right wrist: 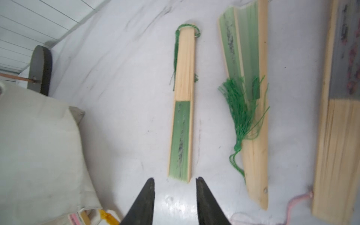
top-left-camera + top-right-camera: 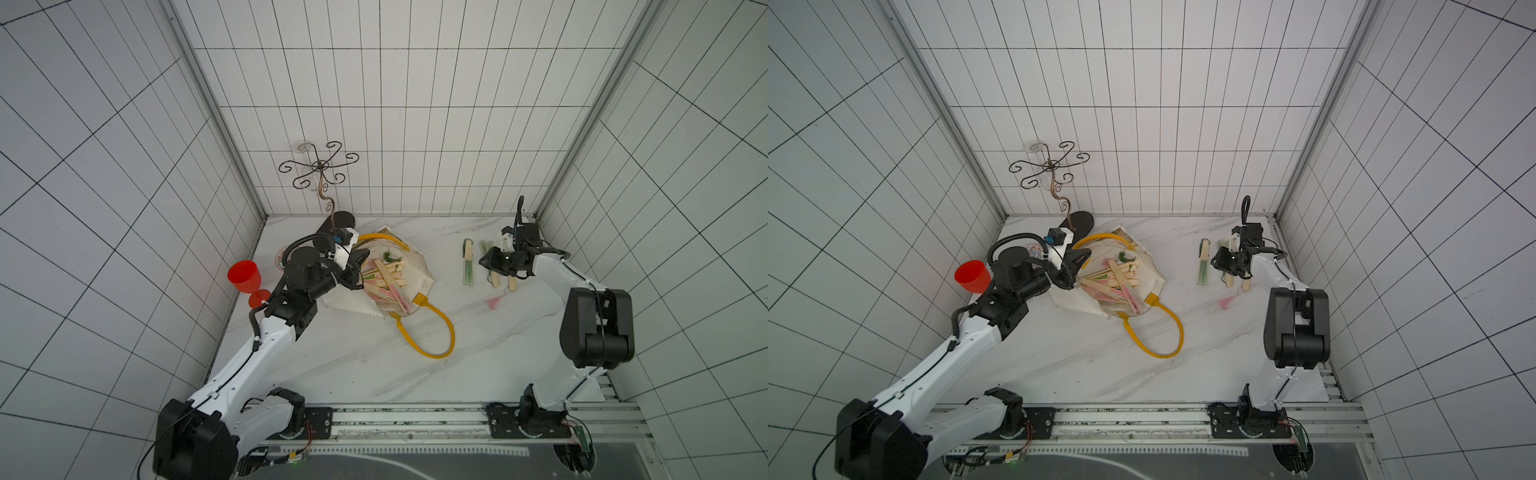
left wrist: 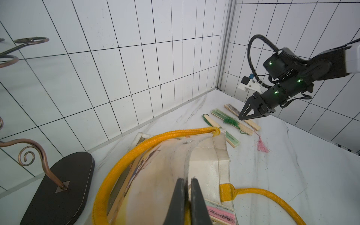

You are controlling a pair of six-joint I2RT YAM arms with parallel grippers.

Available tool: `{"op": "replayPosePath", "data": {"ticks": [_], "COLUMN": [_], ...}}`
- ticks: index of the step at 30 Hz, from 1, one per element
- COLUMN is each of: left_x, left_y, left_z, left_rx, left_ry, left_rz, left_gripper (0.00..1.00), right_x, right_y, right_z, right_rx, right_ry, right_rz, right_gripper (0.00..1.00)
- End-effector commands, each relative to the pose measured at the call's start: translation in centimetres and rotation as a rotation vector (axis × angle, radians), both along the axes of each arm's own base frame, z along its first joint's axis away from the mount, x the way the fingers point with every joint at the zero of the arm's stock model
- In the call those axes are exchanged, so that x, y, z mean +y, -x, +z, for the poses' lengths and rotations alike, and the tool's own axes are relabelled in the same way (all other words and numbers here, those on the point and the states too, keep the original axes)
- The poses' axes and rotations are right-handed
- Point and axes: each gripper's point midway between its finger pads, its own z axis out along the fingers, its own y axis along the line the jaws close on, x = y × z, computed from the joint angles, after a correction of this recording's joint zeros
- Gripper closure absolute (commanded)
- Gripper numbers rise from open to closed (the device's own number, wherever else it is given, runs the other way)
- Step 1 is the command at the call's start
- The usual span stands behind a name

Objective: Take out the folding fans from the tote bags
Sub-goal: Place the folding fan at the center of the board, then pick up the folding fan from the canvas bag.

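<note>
Tote bag (image 2: 422, 274) pinched by left fingers (image 3: 178, 200), right fingers (image 1: 144, 202) parted, empty, above fans (image 1: 182, 105)

Cream tote bag lying open, fans heaped inside, three more out on the table.

The tote bag (image 2: 419, 270) lies on the marble table (image 2: 332, 365) with its mouth gaping. One yellow handle (image 2: 434, 355) loops flat toward the near edge and the other (image 2: 382, 235) arches at the far side. A crossed heap of closed bamboo fans (image 2: 388, 278), pink and green, fills the mouth. Apart from the bag, three closed fans lie roughly parallel: a green fan (image 1: 182, 109), a tassel-draped fan (image 1: 253, 120), and a dark-printed fan (image 1: 339, 136) trailing a pink tassel (image 2: 494, 302).
</note>
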Motion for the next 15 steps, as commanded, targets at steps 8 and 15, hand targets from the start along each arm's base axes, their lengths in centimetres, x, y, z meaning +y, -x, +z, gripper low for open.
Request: {"op": "replayPosePath", "data": {"ticks": [8, 15], "left_x": [-0.8, -0.7], "left_y": [0.7, 0.6], "left_z": [2.9, 3.1], "left_rx": [-0.122, -0.119], "left_ry": [0.026, 0.031], "left_rz": [-0.067, -0.063], "left_gripper": [1.0, 1.0], "right_x": [12.1, 19.7], "right_y": [10.0, 14.3], "right_z": [2.5, 3.4], "right_rx": [-0.204, -0.31], "right_ry": [0.058, 0.136], "right_rz": [0.232, 0.352], "right_gripper": [0.66, 0.66]}}
